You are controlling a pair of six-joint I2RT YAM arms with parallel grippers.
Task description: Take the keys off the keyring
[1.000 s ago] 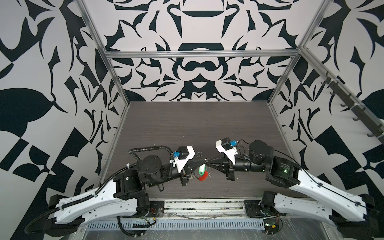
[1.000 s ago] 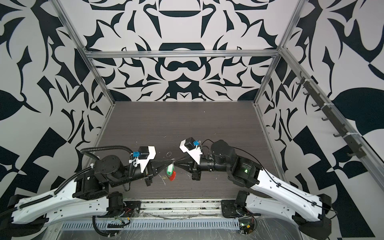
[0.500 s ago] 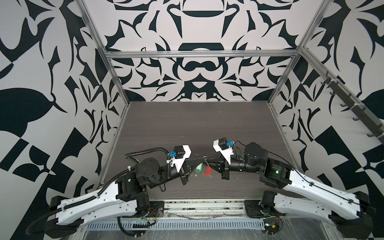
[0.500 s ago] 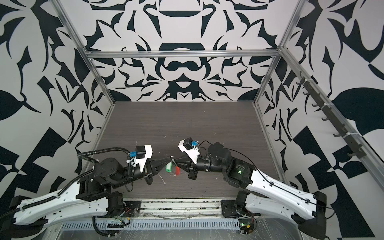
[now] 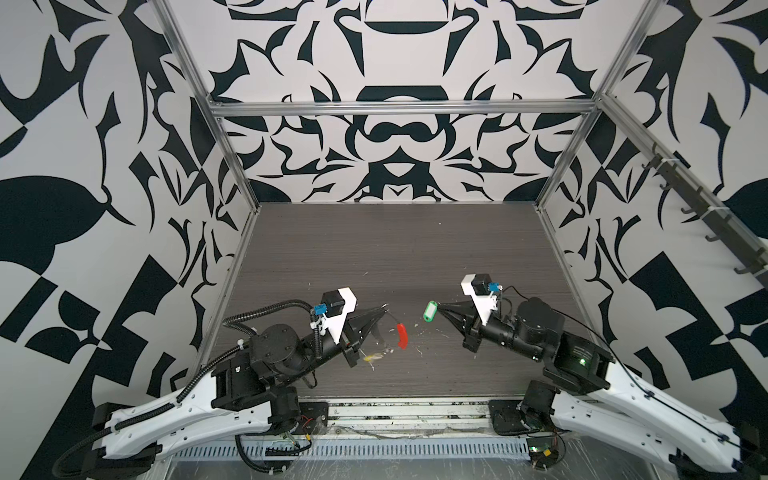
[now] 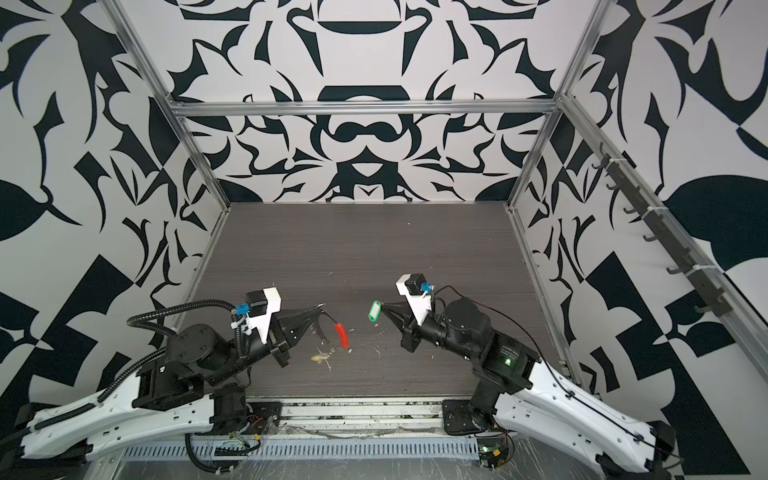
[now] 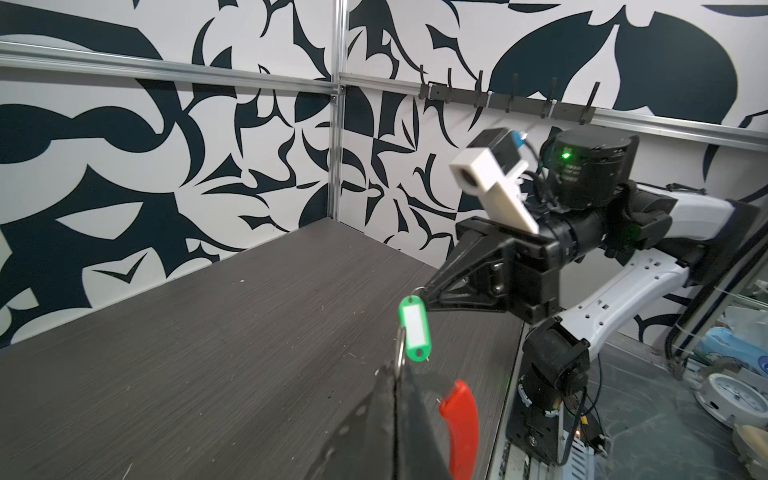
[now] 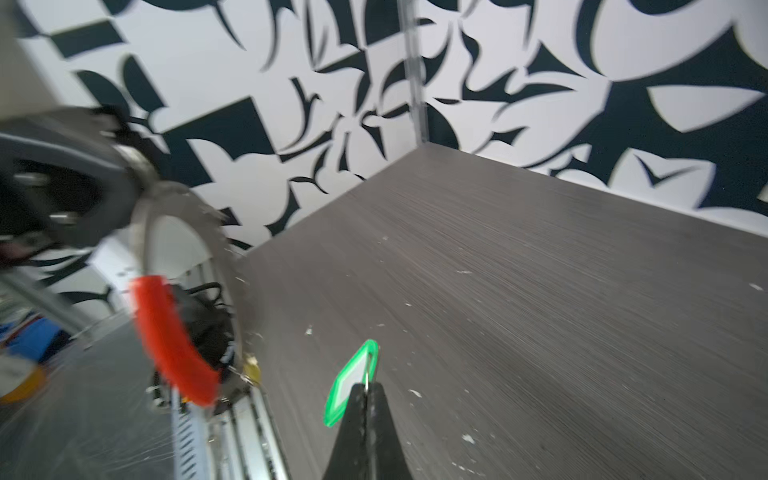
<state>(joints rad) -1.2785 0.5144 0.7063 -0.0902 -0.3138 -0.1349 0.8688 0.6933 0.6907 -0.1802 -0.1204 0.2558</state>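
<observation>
We see the left gripper [image 5: 383,308] raised above the dark grey wood-grain worktop [image 5: 395,249]. Its jaws are clenched on the rim of the keyring [image 5: 401,334], a large thin grey metal hoop with a curved red plastic section. The hoop hangs down from the jaw tips, and its red section is on the side facing the other arm. The small metal key with the yellow plastic tag [image 5: 372,356] dangles at the low part of the hoop. It is blurred, and we cannot tell whether it touches the worktop.

The right gripper [image 5: 441,309] is also lifted, with its jaws clenched on the small ring at the top of the key with the green plastic tag [image 5: 430,311]. That tag hangs from the jaw tips. In both top views it is clear of the hoop, with a bare strip of worktop between the 2. The key blade itself is too small for us to make out.

In the left wrist view the green tag [image 7: 414,328] shows a white label insert and appears just past the hoop's rim. The right wrist view is motion-blurred but shows the red section [image 8: 170,336] and the green tag [image 8: 351,382] beside the shut jaw tips. Small white flecks [image 5: 420,353] dot the worktop between the 2 arms.
</observation>
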